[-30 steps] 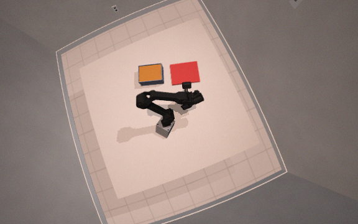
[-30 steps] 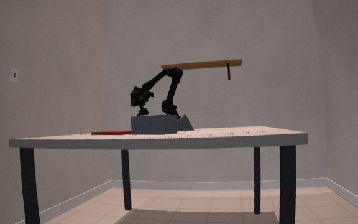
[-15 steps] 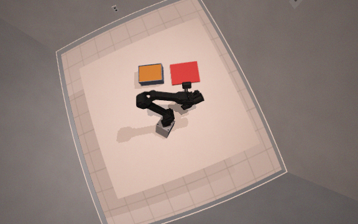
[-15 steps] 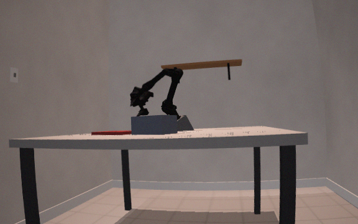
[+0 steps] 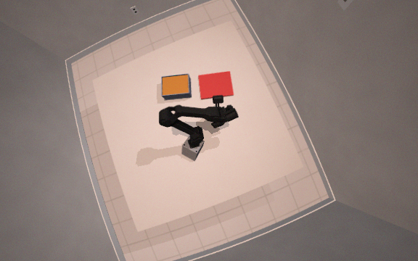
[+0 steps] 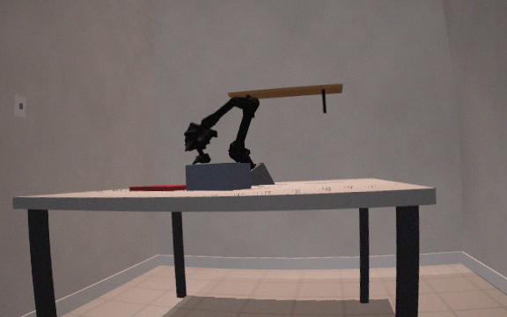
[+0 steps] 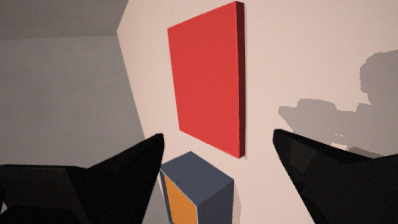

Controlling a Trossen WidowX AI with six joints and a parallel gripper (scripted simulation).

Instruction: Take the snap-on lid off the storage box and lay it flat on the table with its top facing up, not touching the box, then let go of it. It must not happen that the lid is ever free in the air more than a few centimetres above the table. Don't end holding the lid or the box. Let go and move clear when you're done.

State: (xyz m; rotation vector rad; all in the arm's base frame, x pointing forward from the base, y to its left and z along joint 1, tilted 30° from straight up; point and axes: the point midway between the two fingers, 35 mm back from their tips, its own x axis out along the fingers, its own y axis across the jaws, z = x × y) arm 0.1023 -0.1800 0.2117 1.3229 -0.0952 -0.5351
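red lid (image 5: 215,84) lies flat on the bench (image 5: 231,174), apart from the open storage box (image 5: 175,86); gripper (image 7: 217,150) fingers spread, empty — job looks essentially done.

a pale table (image 5: 151,188) on dark legs (image 6: 40,260) carries three things, placed here against the grey arm base (image 5: 191,154) near its middle. beyond the base and a little to one side in the top view stands the blue storage box (image 5: 175,96) with its orange inside showing. just beside the box, apart from it by a narrow strip of table top, the red lid (image 5: 215,84) lies flat on the surface, also beyond the base.
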